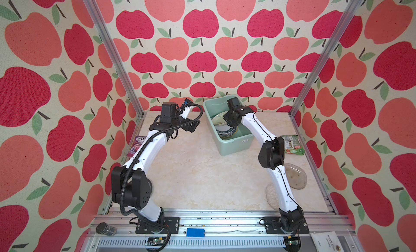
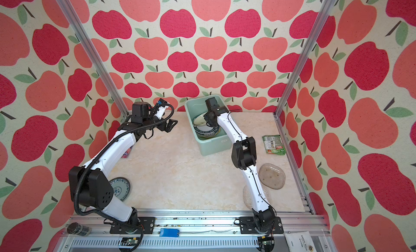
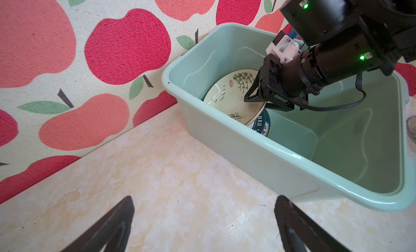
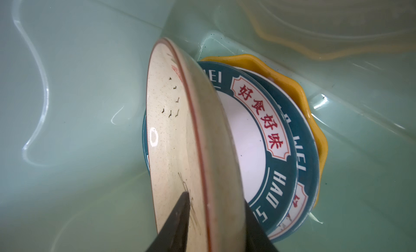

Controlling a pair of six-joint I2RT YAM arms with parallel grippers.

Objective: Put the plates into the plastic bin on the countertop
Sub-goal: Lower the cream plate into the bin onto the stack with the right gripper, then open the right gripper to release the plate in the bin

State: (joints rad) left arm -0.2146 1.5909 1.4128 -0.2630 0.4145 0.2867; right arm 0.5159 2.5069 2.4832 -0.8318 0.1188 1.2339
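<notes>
In a top view, the mint-green plastic bin [image 2: 216,143] stands at the back of the desk [image 2: 180,172]. The right gripper [image 2: 207,120] reaches into it over stacked plates [image 2: 203,130]. The left gripper [image 2: 169,125] hovers beside the bin, its fingers spread. Out on the desk lie a blue-patterned plate [image 2: 121,189], a clear glass plate [image 2: 272,175] and a green packet [image 2: 273,145].

both top views look down from high above the front of the countertop [image 1: 191,172], facing the apple-print wall [image 1: 202,48] behind the plastic bin [image 1: 234,147], which sits small and far off; side by side, they share nearly the whole scene. the left wrist view sits low, just beside the bin, looking over its rim at the right gripper [image 3: 266,103] inside. the right wrist view looks from inside the bin, very near the cream plate [image 4: 171,138].
</notes>
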